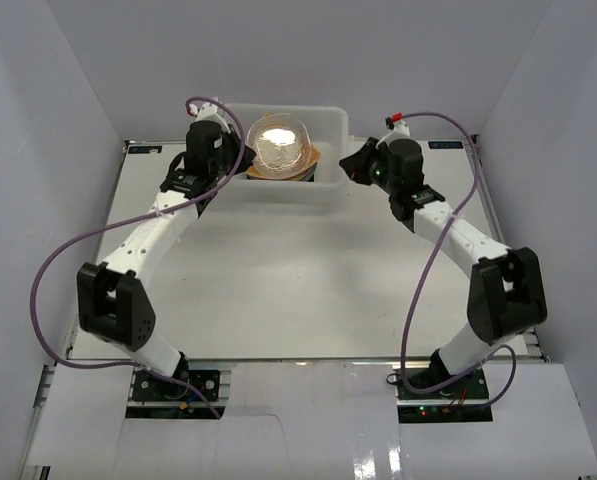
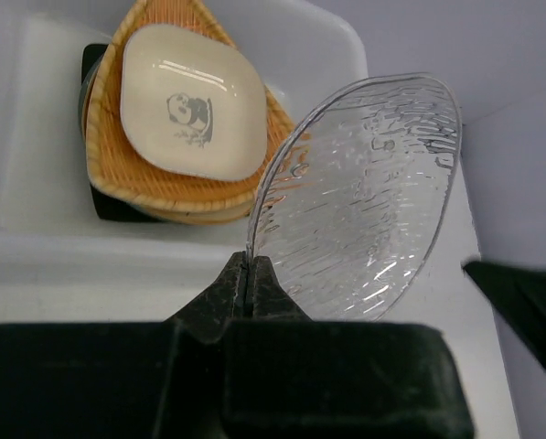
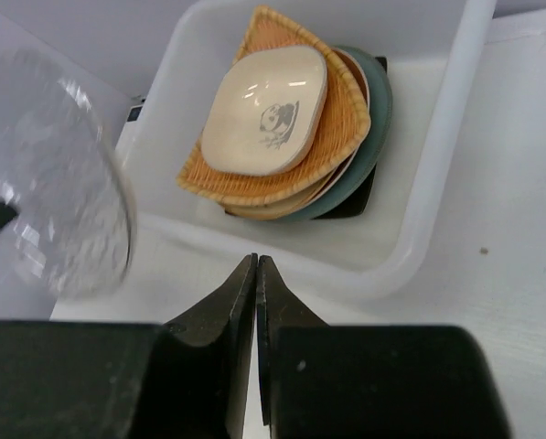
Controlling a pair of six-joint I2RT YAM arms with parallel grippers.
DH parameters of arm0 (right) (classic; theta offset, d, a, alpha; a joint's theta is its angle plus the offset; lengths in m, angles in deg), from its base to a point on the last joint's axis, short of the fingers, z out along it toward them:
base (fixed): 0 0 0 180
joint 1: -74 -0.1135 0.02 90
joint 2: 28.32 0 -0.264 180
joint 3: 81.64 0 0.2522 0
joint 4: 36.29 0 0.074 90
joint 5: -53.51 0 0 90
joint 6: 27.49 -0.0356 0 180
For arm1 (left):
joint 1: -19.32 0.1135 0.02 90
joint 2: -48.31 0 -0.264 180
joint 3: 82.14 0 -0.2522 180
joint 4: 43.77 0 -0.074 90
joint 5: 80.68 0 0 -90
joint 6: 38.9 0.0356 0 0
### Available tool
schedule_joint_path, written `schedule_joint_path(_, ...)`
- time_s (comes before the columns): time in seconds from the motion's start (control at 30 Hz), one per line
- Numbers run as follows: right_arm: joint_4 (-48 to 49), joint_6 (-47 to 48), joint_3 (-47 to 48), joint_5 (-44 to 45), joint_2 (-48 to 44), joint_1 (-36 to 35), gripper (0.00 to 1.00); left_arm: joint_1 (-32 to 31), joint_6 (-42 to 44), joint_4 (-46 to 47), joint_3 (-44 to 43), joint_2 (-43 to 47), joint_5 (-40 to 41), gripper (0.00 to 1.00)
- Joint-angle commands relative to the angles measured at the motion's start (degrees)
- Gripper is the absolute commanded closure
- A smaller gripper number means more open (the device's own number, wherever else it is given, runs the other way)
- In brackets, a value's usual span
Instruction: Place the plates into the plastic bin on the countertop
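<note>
My left gripper (image 2: 247, 261) is shut on the rim of the clear glass plate (image 2: 364, 197) and holds it tilted above the plastic bin (image 1: 323, 190); in the top view the glass plate (image 1: 279, 142) hangs over the bin's stack. Inside the bin (image 2: 35, 242) a cream squarish bowl (image 2: 193, 102) with a panda picture lies on the tan fan-shaped plate (image 2: 117, 169), with more plates under it. The right wrist view shows the same stack: bowl (image 3: 268, 110), fan plate (image 3: 337, 128), blue-green plate (image 3: 378, 119). My right gripper (image 3: 256, 263) is shut and empty, just outside the bin's right rim (image 3: 437, 183).
The bin stands at the back of the white countertop (image 1: 298, 280), against the rear wall. White walls close in on both sides. Purple cables (image 1: 48, 270) loop beside each arm.
</note>
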Motion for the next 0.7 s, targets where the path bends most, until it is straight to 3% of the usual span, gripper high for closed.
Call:
schedule_joint_path(0.0, 8.97, -1.15, -10.57, -3.04, -7.12, -0.66, 0.92, 2.38, -0.27, 0.72, -8.91, -8.38, -3.71, 1.0)
schedule_joint_path(0.2, 9.69, -0.45, -24.63, -2.79, -18.03, -1.18, 0.92, 4.94, 0.08, -2.36, -22.08, -20.98, -4.77, 1.0)
schedule_joint_path(0.43, 7.84, 1.39, -29.31, -2.79, -23.41, -1.8, 0.92, 5.73, 1.49, -9.73, -38.17, -33.82, -8.72, 0.99)
schedule_joint_path(0.53, 7.58, 1.75, -29.31, -3.4, -23.94, -2.06, 0.92, 5.99, 2.46, -12.36, -43.01, -37.25, -8.46, 0.75)
schedule_joint_path(0.57, 7.32, 1.92, -29.23, -3.49, -24.2, -2.06, 0.92, 6.08, 2.54, -12.46, -43.46, -37.51, -8.46, 0.51)
schedule_joint_path(0.63, 6.61, 2.27, -29.14, -2.88, -24.64, -2.15, 0.91, 6.52, 2.72, -12.38, -44.52, -37.17, -8.72, 0.29)
schedule_joint_path(0.67, 6.35, 3.06, -29.05, -2.53, -25.25, -2.15, 0.89, 6.52, 2.72, -12.38, -44.96, -36.3, -8.9, 0.08)
